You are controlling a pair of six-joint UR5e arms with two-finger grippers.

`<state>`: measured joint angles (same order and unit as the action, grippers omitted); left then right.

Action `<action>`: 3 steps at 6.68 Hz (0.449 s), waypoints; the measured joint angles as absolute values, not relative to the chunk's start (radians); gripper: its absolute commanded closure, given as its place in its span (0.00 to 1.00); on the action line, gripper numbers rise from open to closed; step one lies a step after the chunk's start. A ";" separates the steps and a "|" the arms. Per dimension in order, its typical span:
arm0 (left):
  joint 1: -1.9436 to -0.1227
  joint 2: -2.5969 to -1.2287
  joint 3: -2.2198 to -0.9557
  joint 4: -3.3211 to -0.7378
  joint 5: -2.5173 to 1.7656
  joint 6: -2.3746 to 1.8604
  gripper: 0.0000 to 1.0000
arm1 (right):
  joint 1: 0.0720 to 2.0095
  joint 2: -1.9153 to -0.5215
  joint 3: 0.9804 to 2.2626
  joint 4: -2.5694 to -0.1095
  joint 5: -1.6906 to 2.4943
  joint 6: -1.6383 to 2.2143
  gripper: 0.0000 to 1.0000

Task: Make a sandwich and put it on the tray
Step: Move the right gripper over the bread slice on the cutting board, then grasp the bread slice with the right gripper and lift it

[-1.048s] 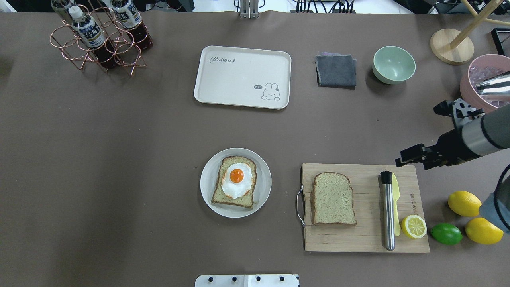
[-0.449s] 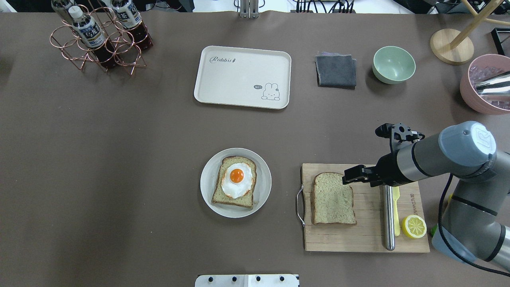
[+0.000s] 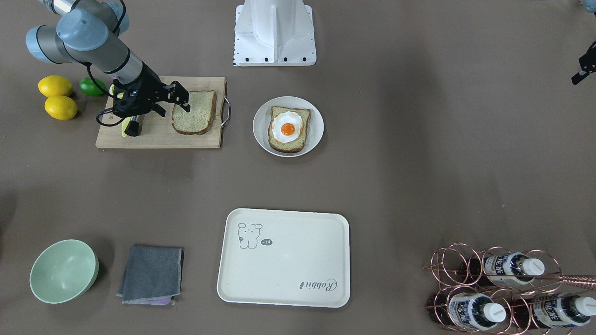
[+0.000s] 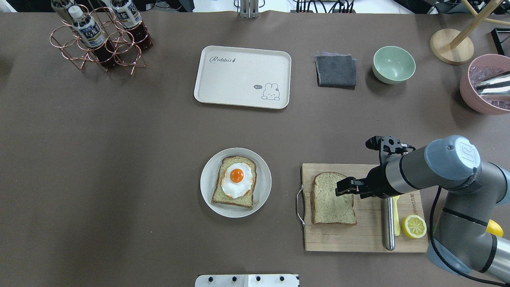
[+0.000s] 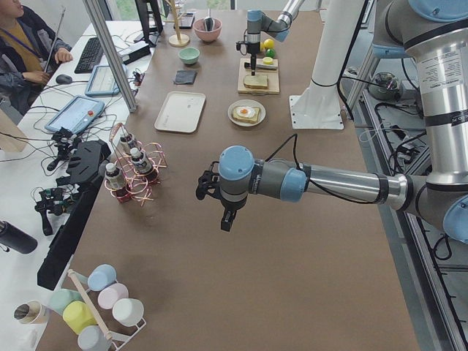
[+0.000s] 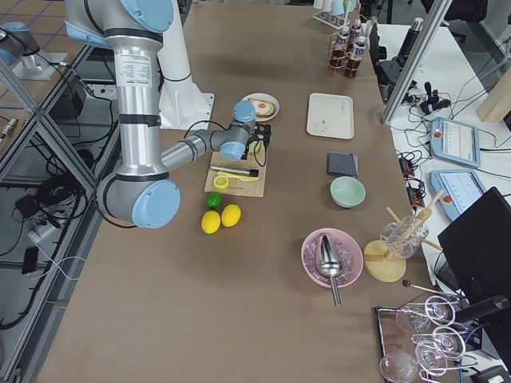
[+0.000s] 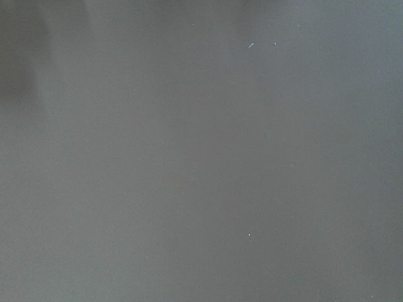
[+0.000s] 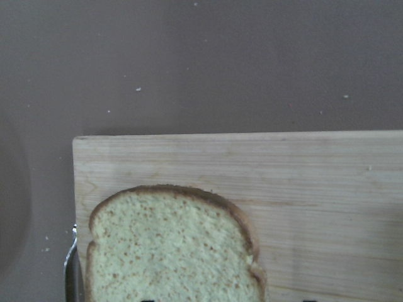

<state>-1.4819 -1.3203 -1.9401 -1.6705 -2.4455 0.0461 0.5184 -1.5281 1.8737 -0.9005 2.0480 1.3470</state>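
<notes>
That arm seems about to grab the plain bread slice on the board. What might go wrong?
The right end effector hangs open over one edge of the bread slice; a flat slice might slip or bend when pinched. The metal rod lies close by on the cutting board, so the arm might nudge it. Landing off-centre, the slice might shove the fried egg aside.

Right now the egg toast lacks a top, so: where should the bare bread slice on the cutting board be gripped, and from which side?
Probably from straight above, pinching its right edge, one finger on each side of that crust. The bread slice lies flat on the cutting board, no edge raised; both sides look clear, and the open right gripper hangs over its right edge.
</notes>
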 measured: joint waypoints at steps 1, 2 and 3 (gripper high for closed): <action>-1.482 -1.320 -1.940 -1.671 -2.447 0.046 0.02 | 0.514 -1.529 1.872 -0.900 2.046 1.348 0.52; -1.482 -1.320 -1.939 -1.671 -2.449 0.046 0.02 | 0.510 -1.529 1.871 -0.900 2.047 1.349 0.75; -1.482 -1.319 -1.938 -1.670 -2.450 0.047 0.02 | 0.505 -1.528 1.871 -0.900 2.047 1.349 1.00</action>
